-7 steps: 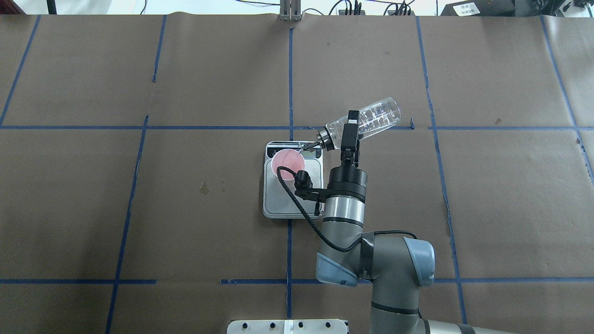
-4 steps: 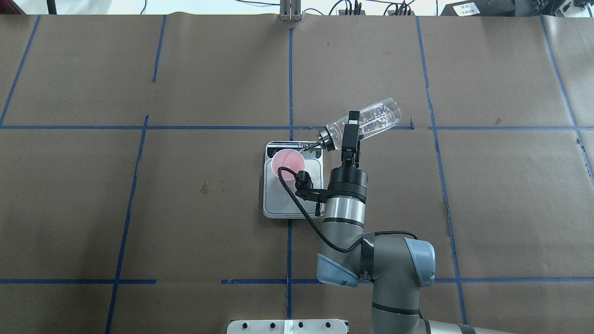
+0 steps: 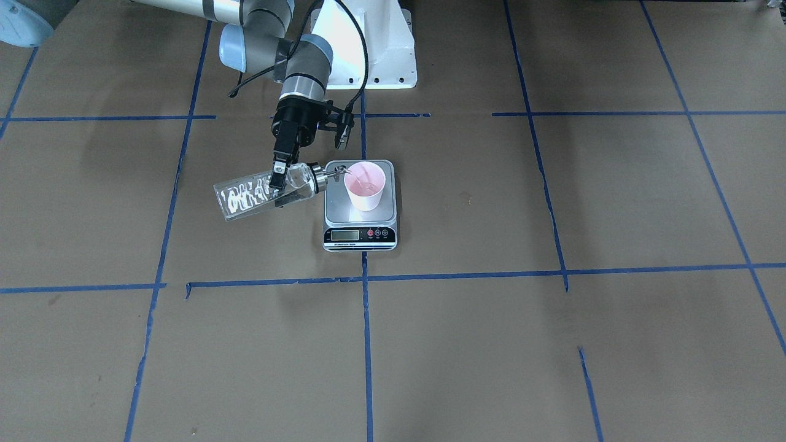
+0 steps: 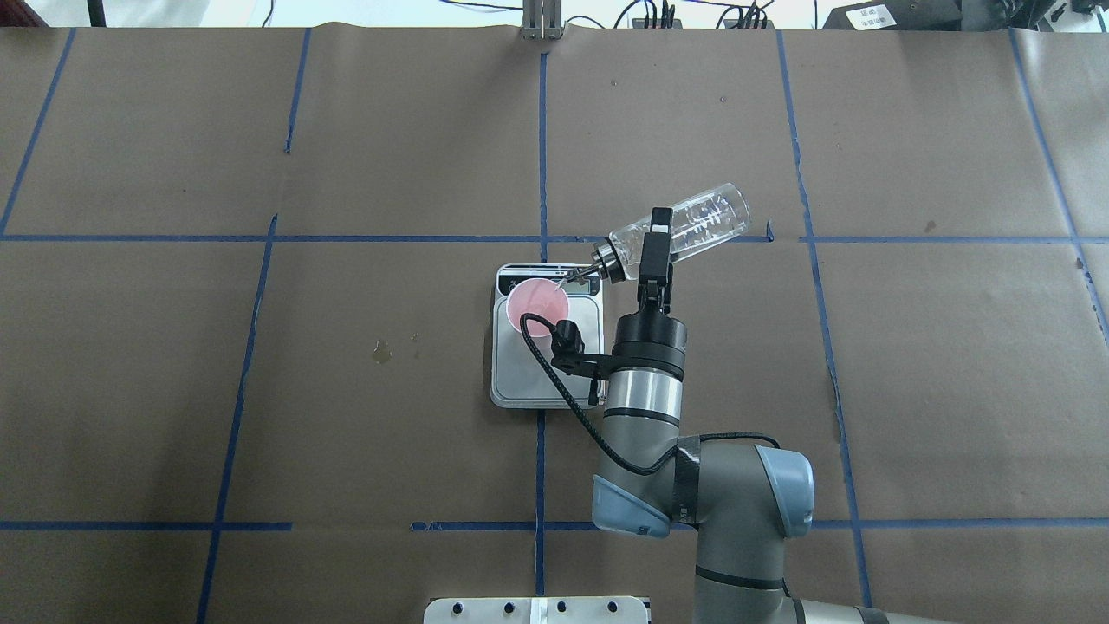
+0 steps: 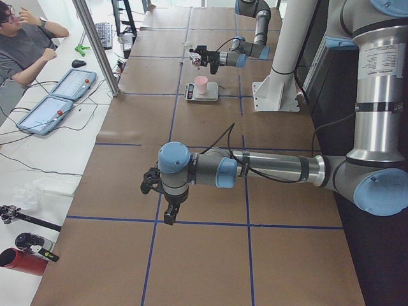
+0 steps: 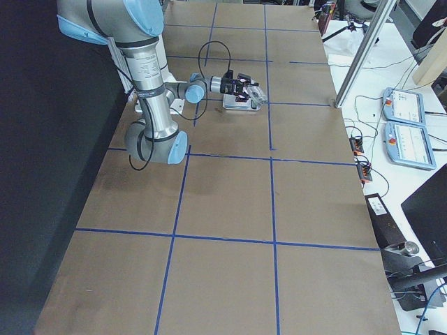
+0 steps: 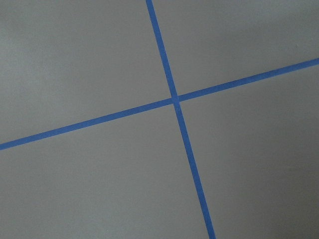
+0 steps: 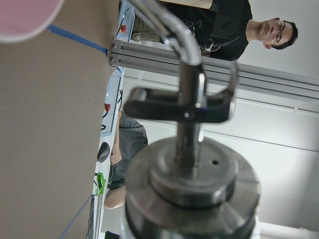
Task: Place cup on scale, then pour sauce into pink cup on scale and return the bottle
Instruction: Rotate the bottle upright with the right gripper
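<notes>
My right gripper (image 4: 656,236) is shut on the clear glass bottle (image 4: 703,215) and holds it tilted, base up and away, silver spout (image 4: 579,276) down over the rim of the pink cup (image 4: 537,302). The cup stands upright on the far part of the scale's steel platform (image 4: 546,377). In the front-facing view the gripper (image 3: 279,178) clamps the bottle (image 3: 245,197) near its neck, beside the cup (image 3: 365,187) and the scale (image 3: 359,234). Clear sauce with bubbles shows inside the bottle. My left gripper (image 5: 167,209) hangs low over bare table far from the scale; I cannot tell its state.
Brown paper with blue tape lines covers the table. A small dark stain (image 4: 381,351) lies left of the scale. The white robot base (image 3: 368,49) stands on the near side of the scale. An operator (image 5: 25,38) and tablets (image 5: 57,99) are beyond the table's far edge.
</notes>
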`<state>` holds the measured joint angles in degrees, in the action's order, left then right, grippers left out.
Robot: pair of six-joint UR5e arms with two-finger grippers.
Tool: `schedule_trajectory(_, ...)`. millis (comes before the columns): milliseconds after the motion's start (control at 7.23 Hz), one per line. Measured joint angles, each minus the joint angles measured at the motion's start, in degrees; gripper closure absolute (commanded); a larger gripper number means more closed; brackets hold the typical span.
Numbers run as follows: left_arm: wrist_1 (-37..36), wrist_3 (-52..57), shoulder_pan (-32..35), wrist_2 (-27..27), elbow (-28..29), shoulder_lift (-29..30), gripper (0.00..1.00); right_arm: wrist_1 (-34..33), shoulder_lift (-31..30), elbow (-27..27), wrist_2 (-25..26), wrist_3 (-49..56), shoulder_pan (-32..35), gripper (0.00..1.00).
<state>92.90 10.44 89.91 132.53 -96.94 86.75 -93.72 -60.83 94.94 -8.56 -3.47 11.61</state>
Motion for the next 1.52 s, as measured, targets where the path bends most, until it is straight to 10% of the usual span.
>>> schedule_trajectory(692,0.00,0.02,0.00,-0.01,-0.16,-0.24,0.00,31.65,-3.29,-0.61,-9.46,-4.71,-0.86,1.00)
schedule_trajectory(1522,0.06,0.04,0.08,0.07,-0.55,-0.53,0.00,35.25,-5.06,8.77,-22.78,-32.67,-0.24,1.00)
